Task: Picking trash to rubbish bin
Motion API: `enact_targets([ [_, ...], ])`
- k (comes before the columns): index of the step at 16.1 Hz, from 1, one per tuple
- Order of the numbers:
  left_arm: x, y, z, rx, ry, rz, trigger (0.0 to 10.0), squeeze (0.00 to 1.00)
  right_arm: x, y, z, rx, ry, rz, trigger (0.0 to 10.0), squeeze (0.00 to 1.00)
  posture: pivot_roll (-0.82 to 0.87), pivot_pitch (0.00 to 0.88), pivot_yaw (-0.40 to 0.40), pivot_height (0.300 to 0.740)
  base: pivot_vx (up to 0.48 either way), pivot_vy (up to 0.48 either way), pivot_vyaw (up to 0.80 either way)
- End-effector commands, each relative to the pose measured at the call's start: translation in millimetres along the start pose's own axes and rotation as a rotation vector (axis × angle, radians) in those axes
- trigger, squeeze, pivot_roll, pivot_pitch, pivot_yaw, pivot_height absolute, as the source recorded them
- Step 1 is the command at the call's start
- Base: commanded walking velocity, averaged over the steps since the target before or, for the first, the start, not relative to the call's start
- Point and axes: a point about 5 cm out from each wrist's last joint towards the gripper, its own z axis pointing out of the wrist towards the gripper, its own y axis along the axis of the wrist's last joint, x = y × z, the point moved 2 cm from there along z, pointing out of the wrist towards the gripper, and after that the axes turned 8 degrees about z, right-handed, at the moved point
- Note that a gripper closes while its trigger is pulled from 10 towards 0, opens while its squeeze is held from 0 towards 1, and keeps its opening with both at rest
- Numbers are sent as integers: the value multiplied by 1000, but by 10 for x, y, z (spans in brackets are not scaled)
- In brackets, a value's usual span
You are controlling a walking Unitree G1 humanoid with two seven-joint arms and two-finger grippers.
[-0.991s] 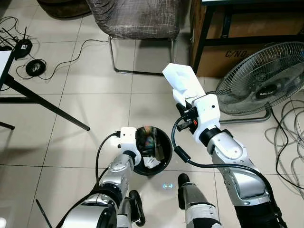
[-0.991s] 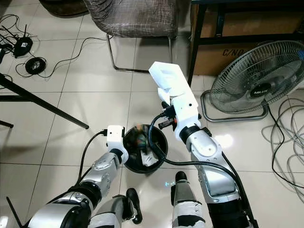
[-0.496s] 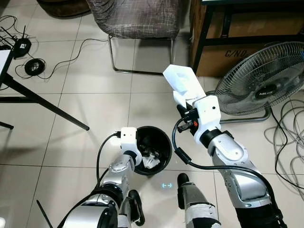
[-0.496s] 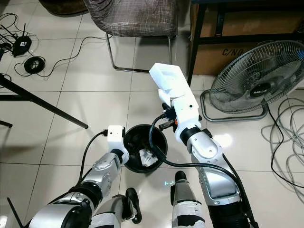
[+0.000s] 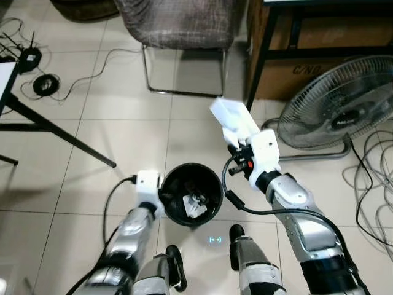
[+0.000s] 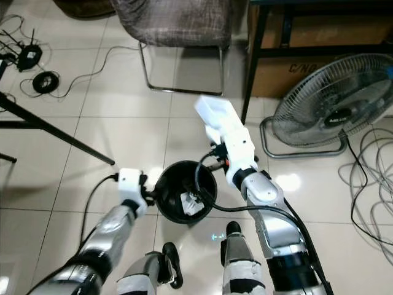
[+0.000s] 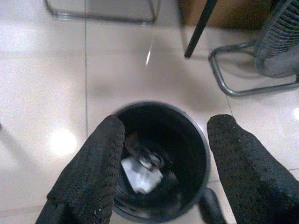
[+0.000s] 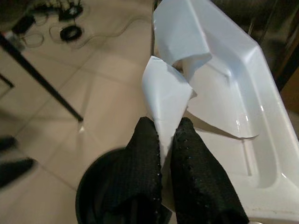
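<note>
Right wrist view showed you the right gripper (image 8: 164, 140) pinched tight on the white tray (image 8: 224, 98), its fingers (image 8: 145, 158) closed over a torn flap. From the head views, you held that tray (image 5: 232, 117) raised just beyond the bin (image 5: 191, 194), toward the fan (image 5: 334, 104). Your left gripper (image 7: 161, 154) hung spread wide and grasping nothing, right beside the bin's (image 7: 161, 172) rim on the side away from the fan. Crumpled white scraps (image 7: 141, 175) lay inside the bin. A chair (image 5: 178, 24) stood farther off.
</note>
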Motion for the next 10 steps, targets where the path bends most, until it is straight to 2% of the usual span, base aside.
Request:
enact_targets([
  [1,50,-84,-124,11,-23,39,10000,1000,-25,-135,35,32,11,22,10000,0,-133,329,123,740,0,0,0],
  [2,87,-45,-266,-21,-51,86,10000,1000,-73,-302,126,96,19,29,10000,0,-133,329,123,740,0,0,0],
  [3,96,-7,-347,-37,-58,98,10000,1000,-89,-375,176,123,17,37,10000,0,-112,326,131,740,0,0,0],
  [4,92,28,-422,-46,-71,106,10000,882,-97,-477,229,173,22,32,10000,0,-85,325,138,740,0,0,0],
  [5,78,52,-462,-52,-87,118,10000,369,-93,-521,255,190,28,30,10000,0,-85,325,138,740,0,0,0],
  [6,55,115,-546,-66,-115,150,10000,59,-80,-623,307,233,34,60,10000,0,-58,325,140,740,0,0,0],
  [7,46,189,-634,-75,-132,172,10000,0,-28,-723,357,277,52,79,10000,0,-47,327,140,740,0,0,0],
  [8,47,216,-665,-75,-134,176,10000,0,8,-756,376,293,65,86,10000,0,-41,328,138,740,0,0,0],
  [10,70,259,-730,-53,-124,181,10000,0,232,-812,464,317,127,98,10000,0,-24,331,131,740,0,0,0],
])
